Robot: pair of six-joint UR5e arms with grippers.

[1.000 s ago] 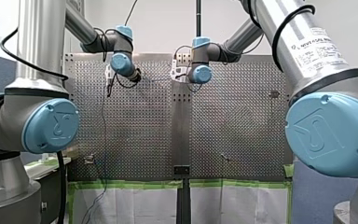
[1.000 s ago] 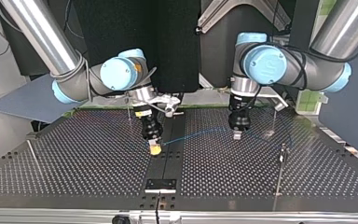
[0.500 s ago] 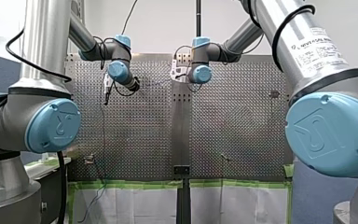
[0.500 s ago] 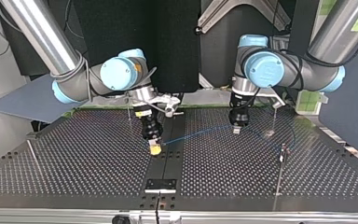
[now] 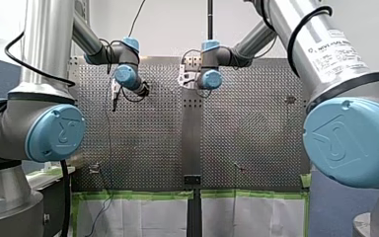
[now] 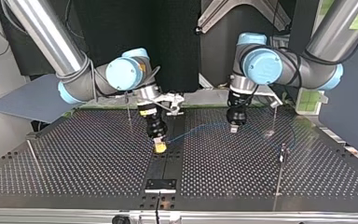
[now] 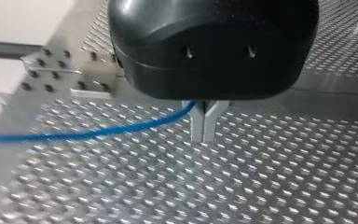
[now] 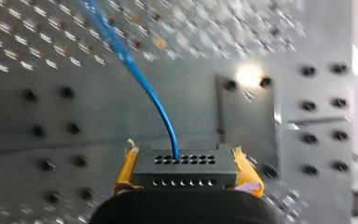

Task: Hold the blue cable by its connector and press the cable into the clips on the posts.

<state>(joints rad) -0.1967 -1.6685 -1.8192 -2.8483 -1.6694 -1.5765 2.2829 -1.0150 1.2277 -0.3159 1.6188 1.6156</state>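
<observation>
The black connector (image 8: 185, 168) sits between the yellow pads (image 8: 248, 175) of my right gripper (image 6: 159, 148), which is shut on it just above the table's middle strip. The blue cable (image 8: 154, 100) leaves the connector and rises across the table (image 6: 200, 130) to my left gripper (image 6: 233, 128). In the left wrist view the metal fingers (image 7: 204, 123) stand pressed together, and the blue cable (image 7: 98, 133) runs into the notch at their base. A post with a clip (image 6: 283, 151) stands beyond my left gripper at the top view's right.
More thin posts stand on the perforated table (image 6: 74, 168): one (image 6: 128, 112) behind my right gripper, one (image 6: 32, 156) at the top view's far left, one (image 6: 274, 114) at the back right. A black bracket (image 6: 160, 185) sits on the middle strip near the edge.
My left gripper has drawn back, away from the top view's camera, taking the cable with it. My right gripper with the connector has shifted slightly toward the top view's right.
</observation>
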